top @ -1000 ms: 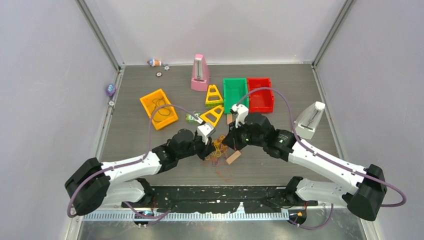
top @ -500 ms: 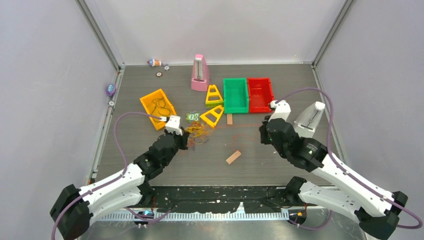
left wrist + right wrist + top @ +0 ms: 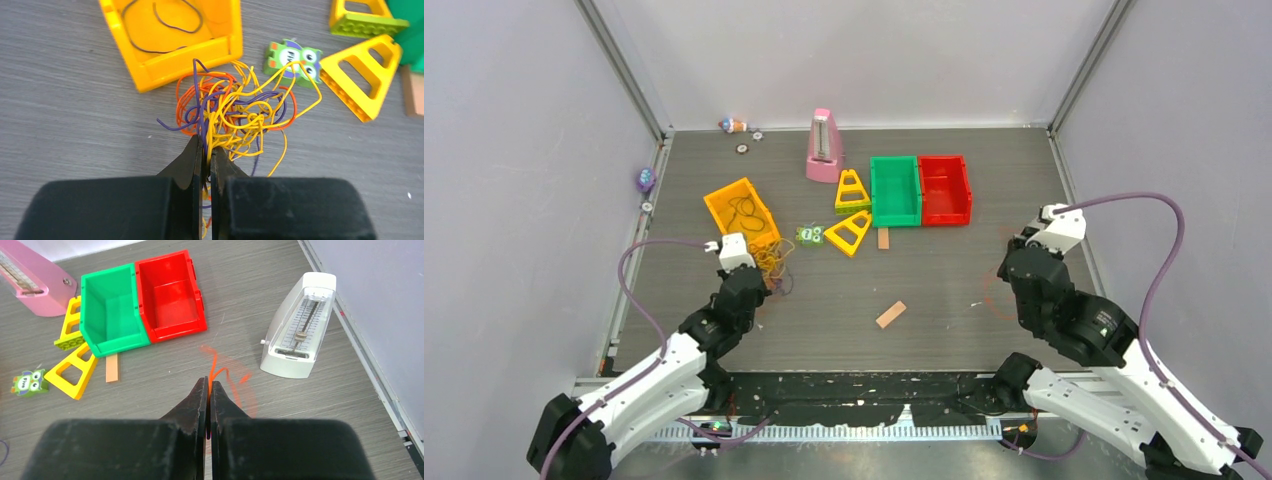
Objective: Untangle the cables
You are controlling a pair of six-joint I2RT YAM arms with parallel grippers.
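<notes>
Left wrist view: the left gripper (image 3: 205, 146) has its jaws pressed almost together, with yellow and purple strands pinched between them. The tangle of cables (image 3: 235, 107), yellow, orange-red and dark purple, is held up off the table in the tips and just beside the yellow bin (image 3: 190, 55). One dark purple cable (image 3: 162, 32) lies separately inside that bin. A green owl block (image 3: 292, 55) sits at the tangle's far edge.

Right wrist view: the right gripper (image 3: 207, 385) is likewise closed. A single orange-red cable (image 3: 220, 371) rises from its tips; it is blurred, so its full run cannot be traced. A white metronome (image 3: 297, 327) stands near on the right.

Top external view: the tangle is held at the bin's near corner by the left arm. The right arm is well apart at the table's right side, and a wooden block (image 3: 890, 315) lies between.
</notes>
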